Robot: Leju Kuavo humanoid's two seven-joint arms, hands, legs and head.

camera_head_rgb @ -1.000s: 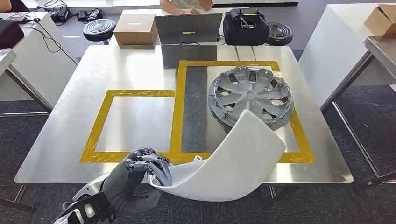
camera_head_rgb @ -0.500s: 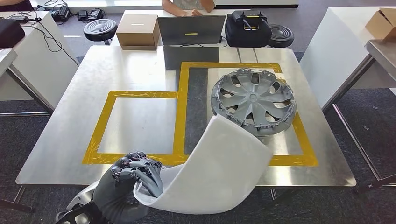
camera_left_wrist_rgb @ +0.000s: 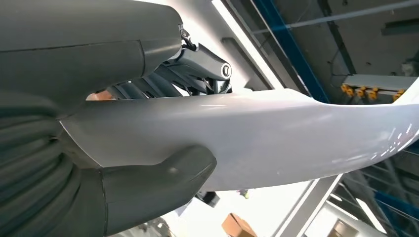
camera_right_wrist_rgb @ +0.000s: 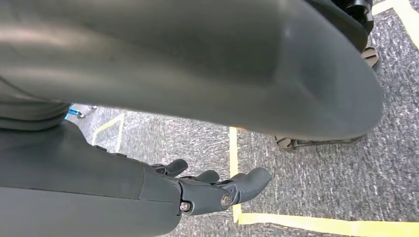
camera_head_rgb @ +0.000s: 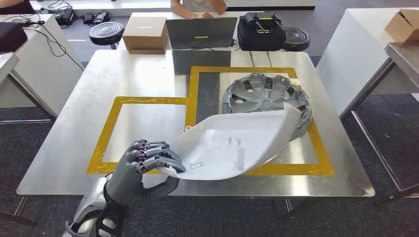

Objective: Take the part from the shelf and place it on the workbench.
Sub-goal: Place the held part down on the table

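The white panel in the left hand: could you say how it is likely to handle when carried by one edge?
The white panel probably flexes, being thin and curved. The left hand grips one corner only, so the far end may sway. Its glossy surface could slip.

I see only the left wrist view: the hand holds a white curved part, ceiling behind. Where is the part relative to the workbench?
Observer: In the head view the white part hangs above the workbench, its far end over the grey hubcap; contact I cannot tell.
Operator: And where is the left hand?
Observer: The left hand is at the near edge, above the yellow tape.
Operator: Is the right hand free?
Observer: Yes, the right hand hangs over the carpet, fingers apart, holding nothing.
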